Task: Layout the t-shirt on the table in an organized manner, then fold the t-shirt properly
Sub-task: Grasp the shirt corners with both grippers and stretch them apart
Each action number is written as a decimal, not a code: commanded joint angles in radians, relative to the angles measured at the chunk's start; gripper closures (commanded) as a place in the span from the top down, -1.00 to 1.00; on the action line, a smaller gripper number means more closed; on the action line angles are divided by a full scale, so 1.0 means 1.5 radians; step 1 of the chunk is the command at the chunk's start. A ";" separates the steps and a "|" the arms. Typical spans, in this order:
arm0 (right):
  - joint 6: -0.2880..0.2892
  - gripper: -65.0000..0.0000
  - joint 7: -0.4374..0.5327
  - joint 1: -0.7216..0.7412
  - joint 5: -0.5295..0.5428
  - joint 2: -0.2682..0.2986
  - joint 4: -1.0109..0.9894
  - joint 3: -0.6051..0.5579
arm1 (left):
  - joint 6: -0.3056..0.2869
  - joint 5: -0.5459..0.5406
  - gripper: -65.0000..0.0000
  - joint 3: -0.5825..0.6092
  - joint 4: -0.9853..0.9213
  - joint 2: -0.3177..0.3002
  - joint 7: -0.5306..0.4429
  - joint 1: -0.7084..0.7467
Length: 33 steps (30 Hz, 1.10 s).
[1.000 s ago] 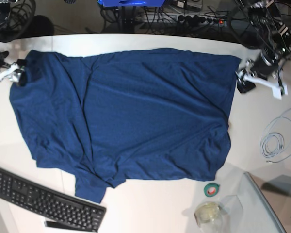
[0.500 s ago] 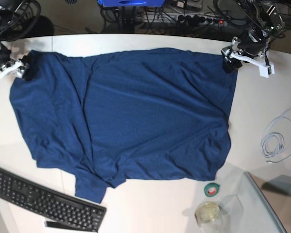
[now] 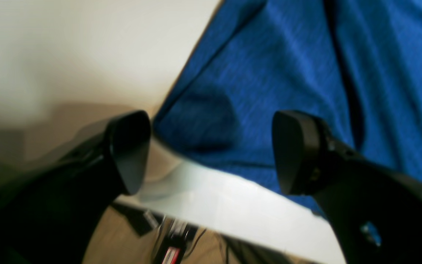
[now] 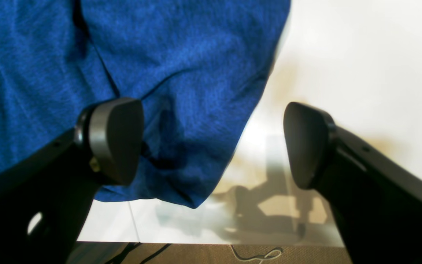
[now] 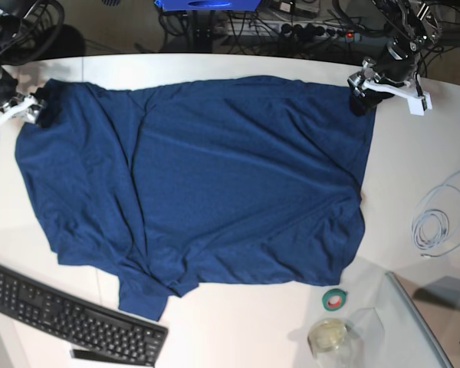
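1. Base view: the t-shirt (image 5: 199, 188) lies spread on the white tabletop (image 5: 414, 165), covering most of the middle. Its far edge runs close to the tabletop's far curved rim, with only a thin white strip between them.
2. The left claw (image 5: 366, 96) stands at the shirt's far corner on this view's right side. The right claw (image 5: 27, 107) stands at the far corner on the view's left side.
3. Left wrist view: the left claw (image 3: 211, 150) is wide open. One finger is over bare tabletop (image 3: 68, 55), the other over the blue cloth (image 3: 288, 66), and the shirt's corner lies between them. The picture is blurred, so I cannot tell if the fingers touch the cloth.
4. Right wrist view: the right claw (image 4: 213, 143) is also wide open and holds nothing. One finger is over the t-shirt (image 4: 141, 55); the other is over the bare tabletop (image 4: 361, 55). The rounded corner of the cloth hangs between them, near the tabletop's rim.
5. Open room: a broad bare zone lies on the base view's right side, up to the coiled white cable (image 5: 433, 222).
6. Along the near edge, the black keyboard (image 5: 69, 318) sits just beside the shirt's sleeve. The green tape roll (image 5: 335, 300) and the glass jar (image 5: 330, 337) stand near the shirt's near corner.
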 commanded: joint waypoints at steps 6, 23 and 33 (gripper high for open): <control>0.005 0.73 0.058 0.018 0.007 0.019 -0.061 0.002 | 0.012 0.023 -0.45 0.032 -0.058 0.002 0.040 -0.022; 0.023 -0.99 -0.006 0.054 0.009 0.044 -0.110 0.003 | 0.012 0.022 -1.00 0.030 0.147 0.003 0.129 -0.022; 0.023 -1.00 -0.257 0.132 0.006 0.062 0.193 -0.012 | 0.012 0.022 -1.00 0.032 0.383 -0.002 0.256 -0.111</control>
